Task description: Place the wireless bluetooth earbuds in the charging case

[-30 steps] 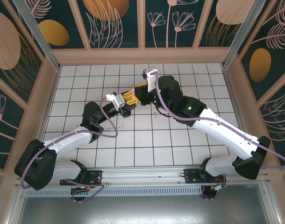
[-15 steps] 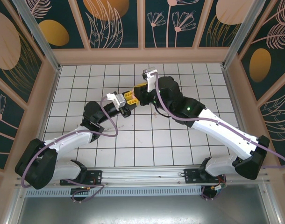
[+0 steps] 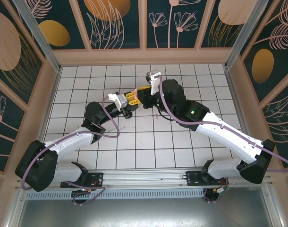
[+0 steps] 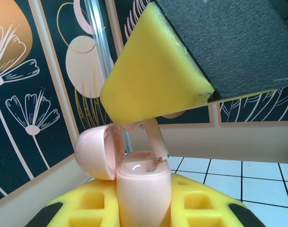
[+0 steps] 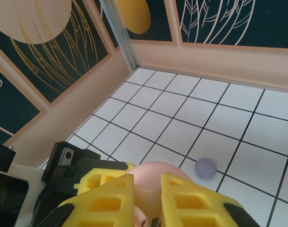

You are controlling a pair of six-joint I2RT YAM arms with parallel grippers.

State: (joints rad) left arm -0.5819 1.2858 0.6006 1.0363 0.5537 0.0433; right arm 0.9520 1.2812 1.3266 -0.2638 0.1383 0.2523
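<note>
the left gripper [image 4: 145,210] clamps the pink case [image 4: 144,182] upright, lid tipped back, so its opening faces up. just above the case the right gripper [image 5: 146,191] pinches a pink earbud [image 4: 152,135], stem dipping inside.

Smooth, glossy plastic: the pale pink round charging case [image 4: 144,194] and pale pink stemmed earbud [image 4: 156,139]. The yellow foam finger pads [image 4: 153,80] look matt.
</note>
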